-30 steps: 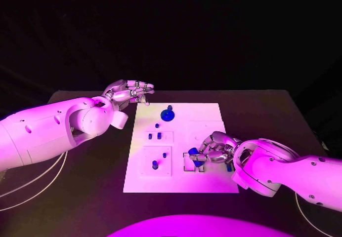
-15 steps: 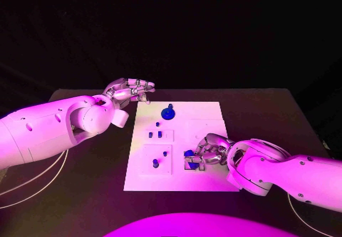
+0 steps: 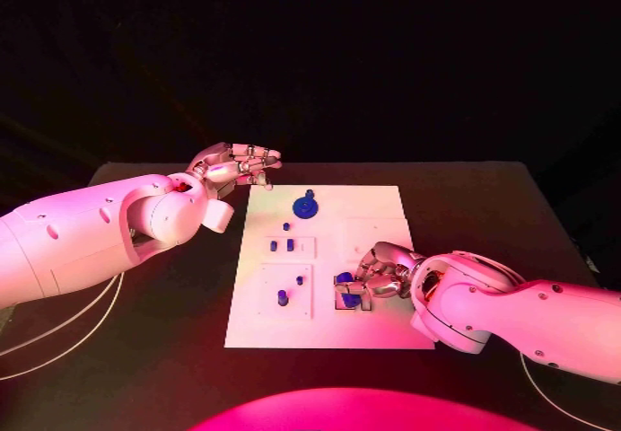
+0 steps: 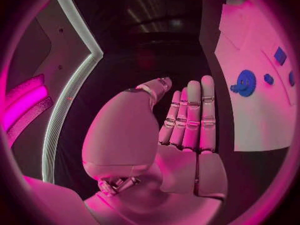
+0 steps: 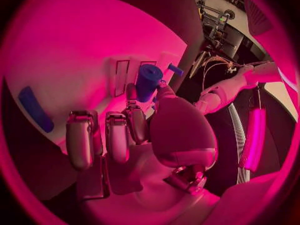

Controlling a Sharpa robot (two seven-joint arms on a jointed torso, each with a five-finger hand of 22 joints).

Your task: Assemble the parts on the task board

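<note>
The right hand (image 3: 375,274) sits low over the lower right of the task board (image 3: 375,202), its fingers curled around a blue cylindrical part (image 5: 148,81). In the right wrist view that part stands out past the fingertips, its long axis lying roughly along the white plate. The socket it should meet seems to lie directly under the hand, in the small recessed block at the board's lower right, so the coming move looks like a release of the part there, not a sideways carry. Whether the part already lies fully in the block I cannot tell.

The left hand (image 3: 236,167) hovers off the board's upper left corner, above the dark bench (image 3: 155,359). Its fingers lie straight and close together with nothing in them, as the left wrist view shows. It is well apart from the work, so the right hand is plainly the nearer one.

Counting blue pieces in the head view:
- One round gear-like part (image 3: 305,209) near the board's upper middle.
- Two small pegs (image 3: 281,244) side by side in the middle left.
- Two more pegs (image 3: 284,298) in the lower left block.
- A cluster at the right hand, too hidden to count.

The right wrist view also shows one flat, elongated blue piece (image 5: 34,109) lying on the plate beside the fingers.
</note>
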